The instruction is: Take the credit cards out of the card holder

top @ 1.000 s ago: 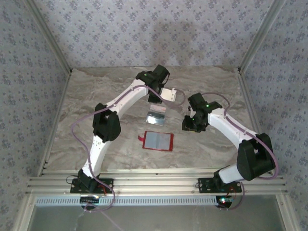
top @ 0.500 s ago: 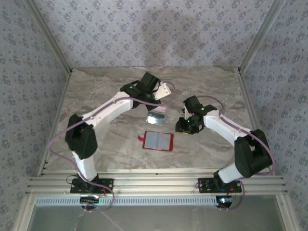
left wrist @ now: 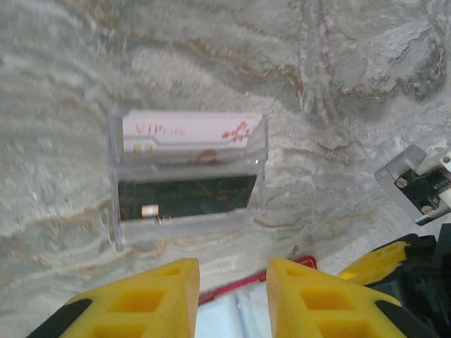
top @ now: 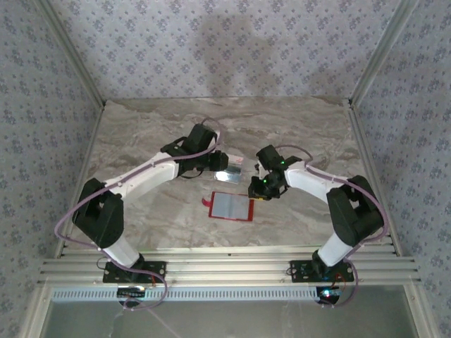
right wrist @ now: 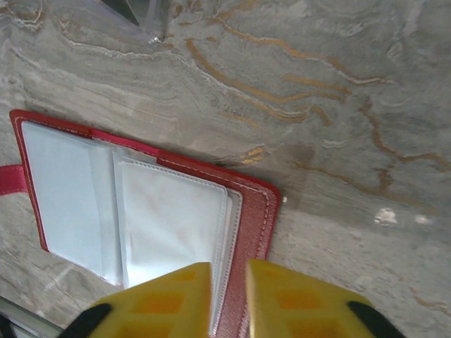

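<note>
Between patterned walls (top: 282, 49), marbled tabletop (top: 141, 141)

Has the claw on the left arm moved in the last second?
Yes. The left claw has pulled back toward the arms' bases, ending closer to the red card holder, which stayed put.

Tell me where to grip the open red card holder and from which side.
Probably the open red rectangular card holder's stitched border opposite its strap tab, from above, jaws across that edge: it lies flat on the marble table, and the right gripper is there.
</note>
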